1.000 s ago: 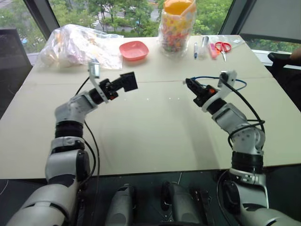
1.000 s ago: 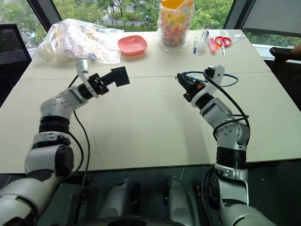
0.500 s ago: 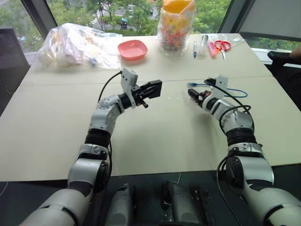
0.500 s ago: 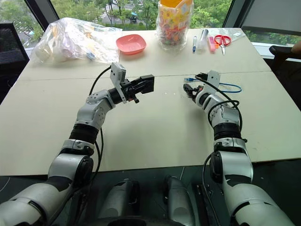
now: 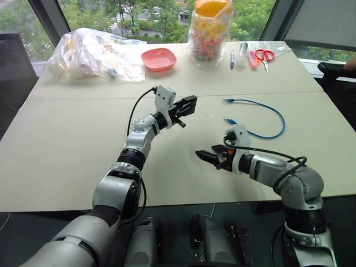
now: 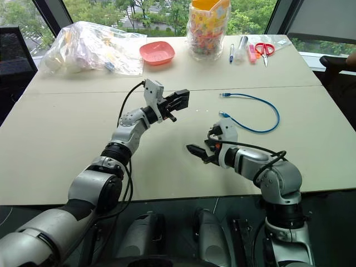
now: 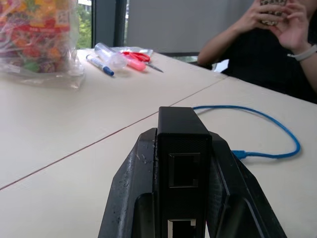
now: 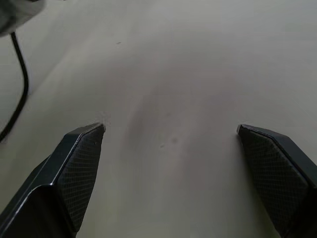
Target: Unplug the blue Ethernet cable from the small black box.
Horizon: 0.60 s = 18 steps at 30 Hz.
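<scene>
The beige table is taking up most of the scene, with a seam running across it. Along its far edge a crumpled clear plastic bag is lying at the left, a tall clear bag of colourful sweets is standing near the middle, and a pink bowl is sitting between them. To the right of the sweets, a blue-capped pen and red-handled scissors are lying near each other.

The left gripper is reaching out above the table near the seam, its fingers clamping the small black box between them; the box's open port is facing back toward the wrist, with nothing plugged into it.

The blue Ethernet cable is lying loose on the table to the right of the box, well apart from it, curving in an open loop with both clear plugs free.

The right gripper is hovering low over bare table nearer the robot, apart from the cable, its fingers standing wide apart with nothing between them.

In the left wrist view, a person's hands are showing beyond the table.
</scene>
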Motion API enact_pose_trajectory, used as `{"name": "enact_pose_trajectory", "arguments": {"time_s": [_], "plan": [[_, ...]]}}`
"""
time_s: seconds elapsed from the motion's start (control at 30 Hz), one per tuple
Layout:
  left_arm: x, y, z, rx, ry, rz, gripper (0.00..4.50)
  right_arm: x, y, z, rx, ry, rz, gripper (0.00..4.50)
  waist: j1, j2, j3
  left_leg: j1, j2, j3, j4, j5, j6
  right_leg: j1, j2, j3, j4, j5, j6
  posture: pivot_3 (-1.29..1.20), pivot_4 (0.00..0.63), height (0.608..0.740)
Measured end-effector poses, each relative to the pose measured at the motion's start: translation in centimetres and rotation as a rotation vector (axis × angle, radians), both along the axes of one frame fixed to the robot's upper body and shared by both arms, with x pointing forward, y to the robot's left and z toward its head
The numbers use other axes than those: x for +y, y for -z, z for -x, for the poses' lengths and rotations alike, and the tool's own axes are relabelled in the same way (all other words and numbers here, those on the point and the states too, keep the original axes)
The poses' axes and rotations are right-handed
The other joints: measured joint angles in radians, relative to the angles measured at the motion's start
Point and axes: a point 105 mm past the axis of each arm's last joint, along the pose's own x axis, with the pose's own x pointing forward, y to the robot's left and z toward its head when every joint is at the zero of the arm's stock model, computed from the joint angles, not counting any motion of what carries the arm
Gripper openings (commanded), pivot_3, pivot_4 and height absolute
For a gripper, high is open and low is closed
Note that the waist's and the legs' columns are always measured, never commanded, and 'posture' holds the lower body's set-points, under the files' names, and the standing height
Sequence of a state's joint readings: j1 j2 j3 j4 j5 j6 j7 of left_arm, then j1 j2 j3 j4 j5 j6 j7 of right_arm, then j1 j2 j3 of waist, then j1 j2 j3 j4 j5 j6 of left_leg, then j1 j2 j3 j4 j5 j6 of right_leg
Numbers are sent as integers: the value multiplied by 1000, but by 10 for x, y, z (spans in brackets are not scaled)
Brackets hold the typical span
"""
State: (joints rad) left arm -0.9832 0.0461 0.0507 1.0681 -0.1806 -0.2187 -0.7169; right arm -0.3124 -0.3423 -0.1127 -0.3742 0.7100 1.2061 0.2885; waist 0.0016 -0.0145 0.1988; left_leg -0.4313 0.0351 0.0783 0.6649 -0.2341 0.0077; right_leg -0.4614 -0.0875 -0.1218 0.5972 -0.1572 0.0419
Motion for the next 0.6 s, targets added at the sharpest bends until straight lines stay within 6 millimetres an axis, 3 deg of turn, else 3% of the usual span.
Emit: {"name": "enact_pose_trajectory", "arguments": {"time_s": [0.07, 0.13, 0.2, 0.37, 0.5, 0.6], "plan": [[-3, 9, 0, 9, -23, -19, 531, -3, -3, -4, -10, 41, -13, 4447, 6, 0, 0, 0, 0, 0, 0, 0, 0, 0, 0, 0, 0, 0, 0, 0, 150, 740], [-4, 17, 0, 12, -35, -53, 1560, -7, -8, -9, -33, 80, -18, 4500, 9, 0, 0, -1, 0, 1, 0, 0, 0, -1, -1, 0, -1, 0, 0, 0, 150, 740], [-4, 21, 1, 13, -36, -71, 2196, -11, -11, -12, -47, 110, -14, 4500, 10, 0, 0, -3, -1, 1, 0, 0, 0, -2, -1, 0, -1, 0, 0, 0, 150, 740], [-2, 19, 0, 2, -23, -83, 4327, -16, -10, -15, -57, 136, 2, 4500, 11, 0, 0, -5, -1, 0, 0, 0, 1, -3, -1, 0, -1, 1, 1, 0, 150, 740], [6, 19, 0, 21, 2, -89, 4454, -21, -10, -16, -68, 141, 25, 4500, 10, 0, 0, -5, -1, 0, 1, 0, 1, -4, 0, 0, -1, 1, 1, 0, 150, 740], [23, 3, 3, 11, 52, -41, 4454, -30, -9, -12, -92, 118, 68, 4500, 7, 0, 0, -5, -1, 0, 0, 0, 1, -4, 0, 0, -1, 1, 1, 0, 150, 740]]}}
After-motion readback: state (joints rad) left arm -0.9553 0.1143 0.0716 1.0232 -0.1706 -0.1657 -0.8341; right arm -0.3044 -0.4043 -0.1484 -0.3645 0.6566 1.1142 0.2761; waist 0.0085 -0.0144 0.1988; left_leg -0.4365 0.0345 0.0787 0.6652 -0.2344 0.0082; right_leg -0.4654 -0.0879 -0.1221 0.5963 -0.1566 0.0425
